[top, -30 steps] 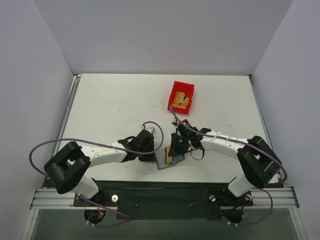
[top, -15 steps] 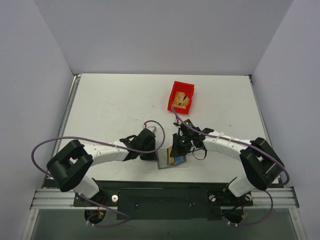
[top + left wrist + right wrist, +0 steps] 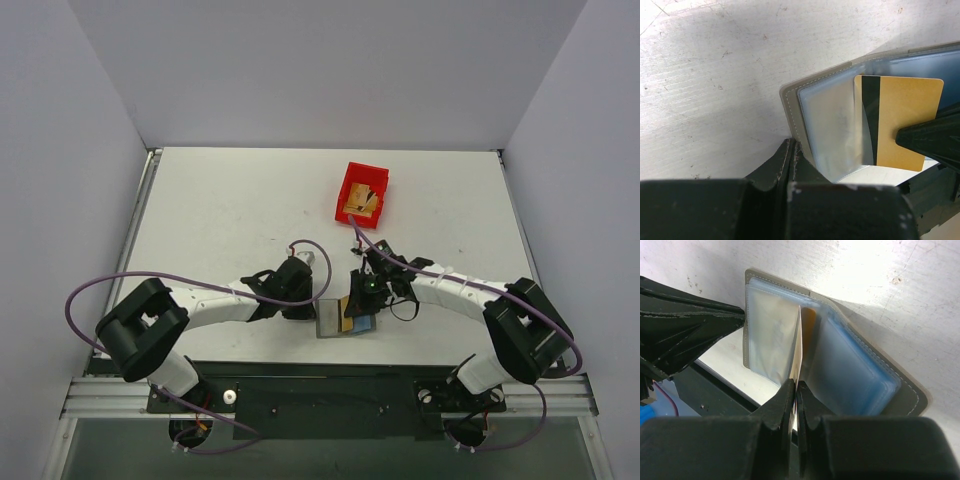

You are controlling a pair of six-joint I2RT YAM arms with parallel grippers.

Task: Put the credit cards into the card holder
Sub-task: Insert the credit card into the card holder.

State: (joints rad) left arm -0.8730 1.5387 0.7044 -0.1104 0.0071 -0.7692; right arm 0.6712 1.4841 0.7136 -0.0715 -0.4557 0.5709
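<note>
Card holder: the card holder point(image 3: 330, 323) lies open on the tabletop point(image 3: 230, 210) at the near edge, between the two arms, with its clear and bluish sleeves facing up.
Left claw: the left claw point(image 3: 792, 150) is pinched tight on the grey cover edge of the card holder point(image 3: 788, 102).
Right claw: the right claw point(image 3: 796, 387) is closed narrowly on one credit card point(image 3: 798, 342), gripping it by its long edge.
Credit card: gold with a black stripe point(image 3: 905, 125); it stands tilted over the holder's middle, with its striped end behind a clear sleeve.
Red bin: the red bin point(image 3: 370, 173) sits well apart, farther back on the tabletop, with gold-tan cards point(image 3: 362, 201) inside.
</note>
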